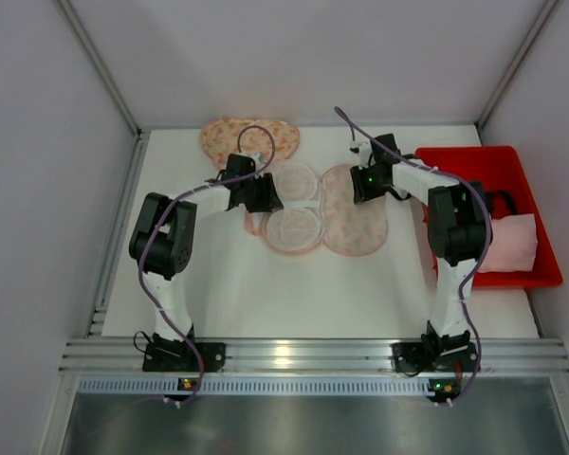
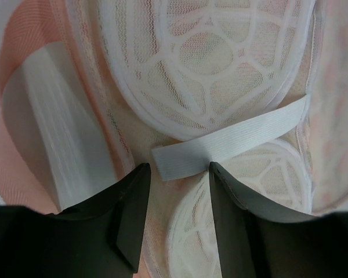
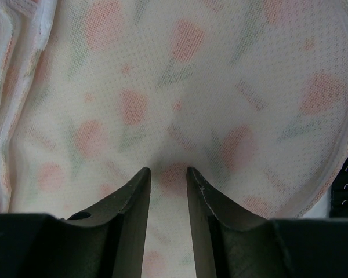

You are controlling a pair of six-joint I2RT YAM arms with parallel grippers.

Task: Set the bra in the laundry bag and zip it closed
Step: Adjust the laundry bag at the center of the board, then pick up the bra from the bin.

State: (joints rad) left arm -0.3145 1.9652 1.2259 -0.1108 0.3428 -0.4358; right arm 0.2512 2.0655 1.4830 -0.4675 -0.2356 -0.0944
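Shows the bra (image 1: 251, 140) at the red bin's edge, to the right of the laundry bag (image 1: 294, 229). Finds the left gripper (image 2: 178, 174) partly open over a white mesh dome (image 2: 220, 58), straddling the end of an elastic strap (image 2: 238, 136) without clamping it. Further right, has the right gripper (image 3: 168, 174) partly open over the floral flap (image 3: 180, 87), the fabric lying smooth. Ends at a red bin (image 1: 474, 154).

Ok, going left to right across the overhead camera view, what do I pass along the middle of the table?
Left arm's black elbow → white mesh domed cups → floral mesh fabric panel → right arm's black elbow → red plastic bin.
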